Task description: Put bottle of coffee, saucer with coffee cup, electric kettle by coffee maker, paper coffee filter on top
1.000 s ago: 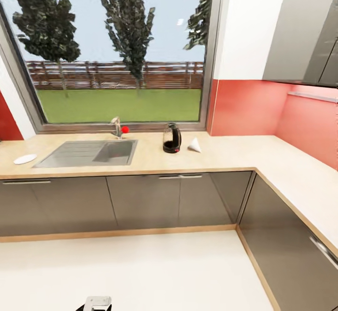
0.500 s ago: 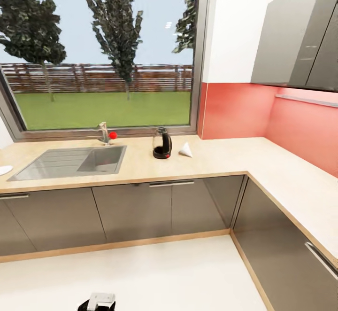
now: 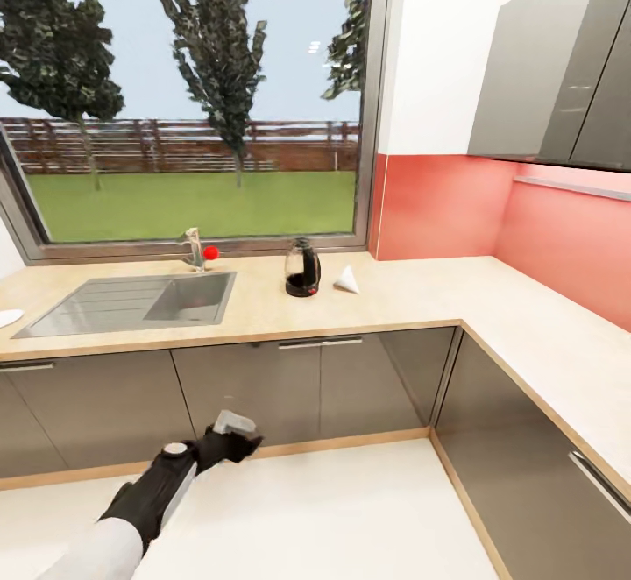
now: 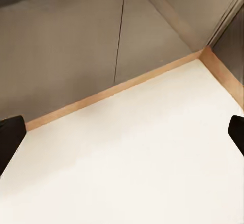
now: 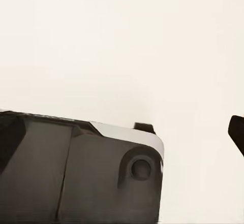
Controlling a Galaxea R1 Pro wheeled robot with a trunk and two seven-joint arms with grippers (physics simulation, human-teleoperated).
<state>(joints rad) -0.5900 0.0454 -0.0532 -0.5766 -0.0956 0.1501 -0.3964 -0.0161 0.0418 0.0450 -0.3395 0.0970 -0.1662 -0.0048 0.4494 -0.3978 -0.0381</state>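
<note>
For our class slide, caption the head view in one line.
Left gripper raised before the countertop, where kettle and filter stand right of the sink.

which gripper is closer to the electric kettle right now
Left. The left gripper is raised in front of the cabinet fronts, below the countertop where the electric kettle stands. The right gripper hangs low over the floor beside the robot's base.
</note>
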